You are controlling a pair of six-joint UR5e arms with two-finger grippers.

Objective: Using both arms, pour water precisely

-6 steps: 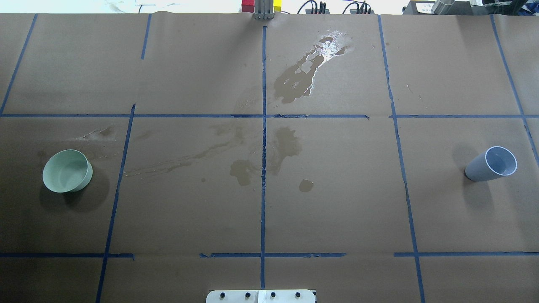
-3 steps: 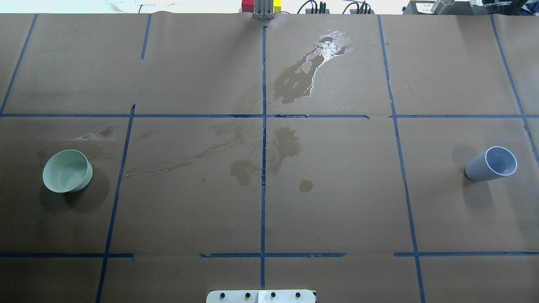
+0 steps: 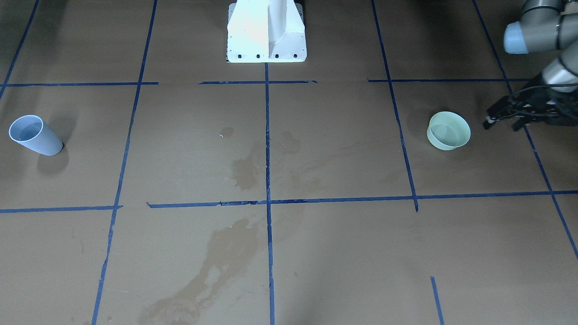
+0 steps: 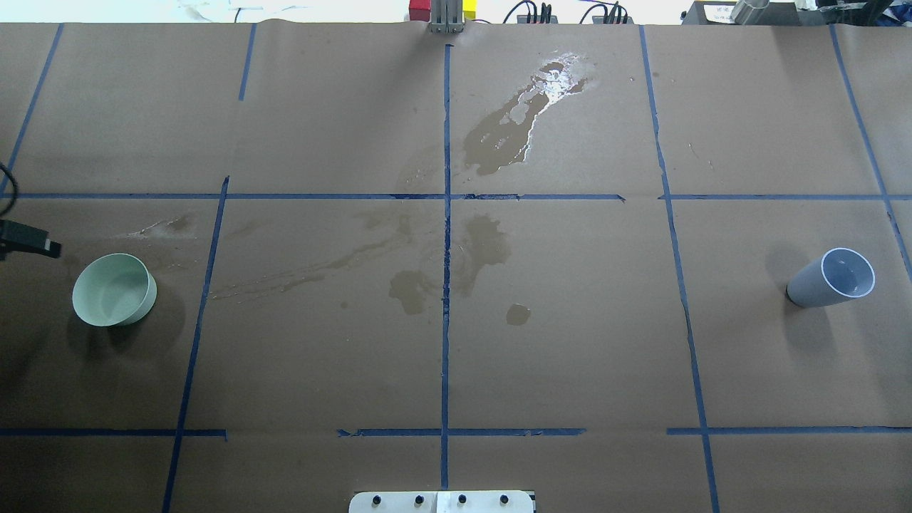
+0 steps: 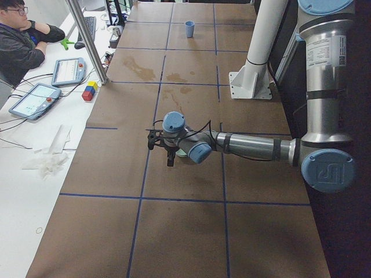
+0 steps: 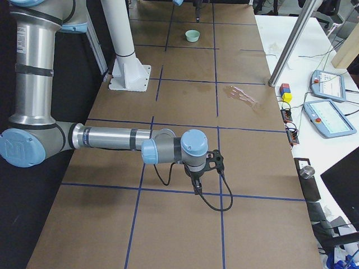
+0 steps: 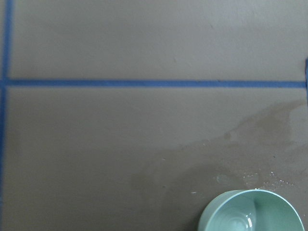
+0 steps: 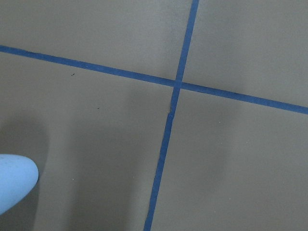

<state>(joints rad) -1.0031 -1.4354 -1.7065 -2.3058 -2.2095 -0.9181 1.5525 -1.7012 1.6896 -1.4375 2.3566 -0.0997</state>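
Note:
A pale green bowl (image 3: 448,131) stands on the brown paper at my left; it also shows in the overhead view (image 4: 114,288) and the left wrist view (image 7: 252,214). My left gripper (image 3: 500,124) hovers just beside it, fingers apart and empty; its tip shows at the overhead view's left edge (image 4: 32,242). A blue-grey cup (image 4: 833,278) stands upright far right (image 3: 34,134). My right gripper (image 6: 196,182) shows only in the right side view, near the cup; it is open. Water (image 4: 513,128) lies spilled as shiny wet patches.
The white pedestal (image 3: 266,31) stands at the table's near middle. Blue tape lines (image 4: 445,285) grid the brown paper. Damp stains (image 4: 484,246) mark the centre. A side bench holds tablets (image 5: 66,70) and coloured blocks (image 5: 88,91); an operator (image 5: 20,40) sits there.
My left gripper's tip has come into the overhead view at the left edge, above the green bowl. The bowl and the cup have not moved.

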